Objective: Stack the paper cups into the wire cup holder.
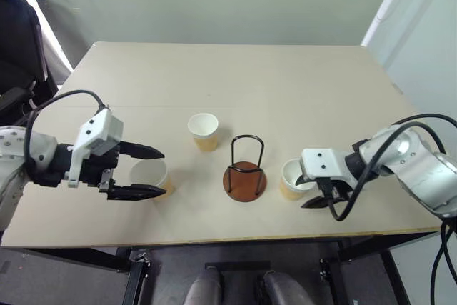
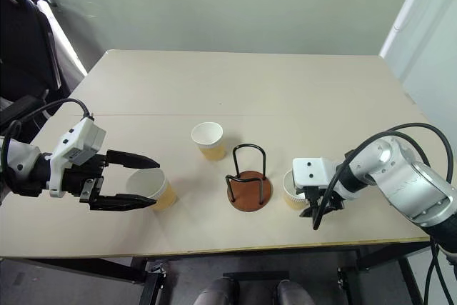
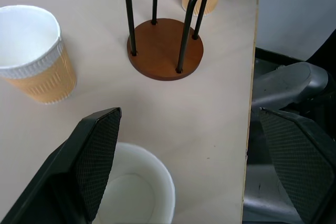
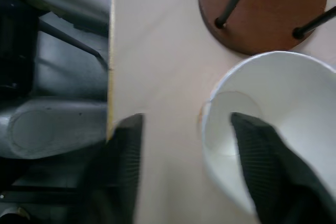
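Three paper cups stand upright on the table. One cup [image 1: 203,131] is at the middle, behind and left of the wire cup holder [image 1: 245,175], which has a brown disc base and black wire loops. The left cup [image 1: 153,176] sits between the spread fingers of my open left gripper [image 1: 163,172], which reaches in from the left; the fingers do not touch it. The right cup [image 1: 291,178] stands just right of the holder. My right gripper [image 4: 186,121] straddles its near wall, one finger [image 4: 262,166] inside the cup, the other outside with a gap to the wall.
The beige table [image 1: 250,76] has its front edge on the near side of both grippers. A dark chair [image 1: 18,41] stands off the table's far left corner. The far half of the tabletop is bare.
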